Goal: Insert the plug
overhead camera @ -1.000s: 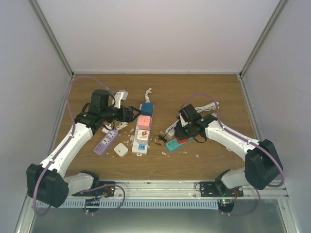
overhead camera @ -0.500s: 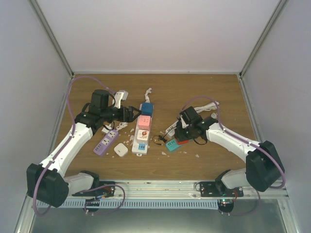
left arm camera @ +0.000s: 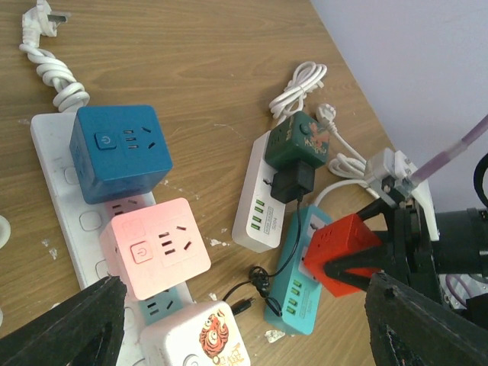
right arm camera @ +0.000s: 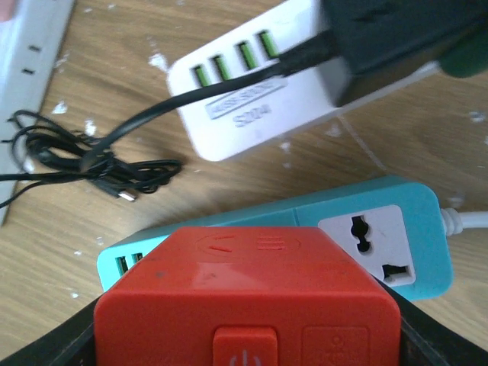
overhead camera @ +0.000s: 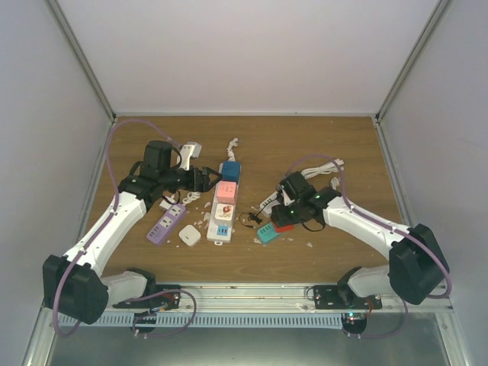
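My right gripper (overhead camera: 284, 216) is shut on a red cube plug (overhead camera: 285, 223), also seen in the right wrist view (right arm camera: 248, 297) and the left wrist view (left arm camera: 339, 252). The cube sits tilted over the socket end of a teal power strip (overhead camera: 268, 232) (right arm camera: 366, 221) (left arm camera: 293, 293); its prongs are hidden. One white universal socket (right arm camera: 372, 244) on the strip shows beside the cube. My left gripper (overhead camera: 203, 180) is open and empty, hovering left of the long white strip (overhead camera: 223, 207).
The long white strip carries a blue cube (left arm camera: 118, 151), a pink cube (left arm camera: 156, 245) and a white tiger cube (left arm camera: 202, 335). A white USB strip (right arm camera: 252, 76) with a black adapter, a tangled black cable (right arm camera: 99, 160), a purple strip (overhead camera: 166, 224) and a small white charger (overhead camera: 189, 236) lie nearby.
My right gripper has shifted slightly toward the near left with the red cube, and the teal strip has slid with it. The left arm has barely moved.
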`<state>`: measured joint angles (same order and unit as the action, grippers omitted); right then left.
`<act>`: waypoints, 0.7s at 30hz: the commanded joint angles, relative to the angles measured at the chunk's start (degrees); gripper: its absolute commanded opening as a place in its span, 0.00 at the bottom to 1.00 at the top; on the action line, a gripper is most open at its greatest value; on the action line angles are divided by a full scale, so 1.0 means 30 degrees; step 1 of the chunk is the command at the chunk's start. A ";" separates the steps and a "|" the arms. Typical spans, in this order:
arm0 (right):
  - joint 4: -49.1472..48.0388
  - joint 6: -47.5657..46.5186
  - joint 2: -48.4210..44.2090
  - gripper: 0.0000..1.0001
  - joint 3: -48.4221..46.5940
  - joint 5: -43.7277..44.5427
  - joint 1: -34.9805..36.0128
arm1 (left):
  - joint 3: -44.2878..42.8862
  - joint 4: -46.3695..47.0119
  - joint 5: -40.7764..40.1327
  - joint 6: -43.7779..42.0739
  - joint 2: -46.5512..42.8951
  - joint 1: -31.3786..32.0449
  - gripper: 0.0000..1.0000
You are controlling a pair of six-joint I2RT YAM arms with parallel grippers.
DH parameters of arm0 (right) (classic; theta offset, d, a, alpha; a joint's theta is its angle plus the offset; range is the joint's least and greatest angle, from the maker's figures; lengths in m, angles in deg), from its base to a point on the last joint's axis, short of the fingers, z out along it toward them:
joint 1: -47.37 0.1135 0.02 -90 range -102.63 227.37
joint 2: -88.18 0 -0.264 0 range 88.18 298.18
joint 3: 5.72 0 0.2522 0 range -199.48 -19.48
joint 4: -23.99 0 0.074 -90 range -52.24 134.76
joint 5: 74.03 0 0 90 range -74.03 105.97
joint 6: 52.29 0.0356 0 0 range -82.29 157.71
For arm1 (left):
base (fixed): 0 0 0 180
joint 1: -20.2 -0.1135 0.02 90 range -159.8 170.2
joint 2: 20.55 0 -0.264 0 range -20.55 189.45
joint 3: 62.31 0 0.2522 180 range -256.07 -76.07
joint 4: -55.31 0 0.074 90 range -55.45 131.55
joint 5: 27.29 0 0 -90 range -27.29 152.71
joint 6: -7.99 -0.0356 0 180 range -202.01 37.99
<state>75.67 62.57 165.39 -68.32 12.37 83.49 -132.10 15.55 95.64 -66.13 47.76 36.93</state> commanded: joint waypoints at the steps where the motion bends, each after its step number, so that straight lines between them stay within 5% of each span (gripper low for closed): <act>1: -0.0701 0.1465 0.0728 0.21 0.0245 -0.1528 0.1667 | -0.0212 0.0363 -0.0047 -0.0195 0.0022 0.0078 0.85; 7: -0.2442 0.1548 0.1707 0.21 -0.0243 -0.1709 0.3020 | -0.0220 0.0372 -0.0023 -0.0166 -0.0030 0.0079 0.85; 21: -0.2323 -0.6784 -0.0045 0.31 -0.0869 -0.2168 0.2038 | -0.0045 0.0291 -0.0204 -0.0225 -0.0343 0.0106 0.85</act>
<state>69.09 49.72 167.47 -69.63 7.85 90.40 -132.10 15.35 95.62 -66.15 47.76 36.93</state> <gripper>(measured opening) 0.635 0.854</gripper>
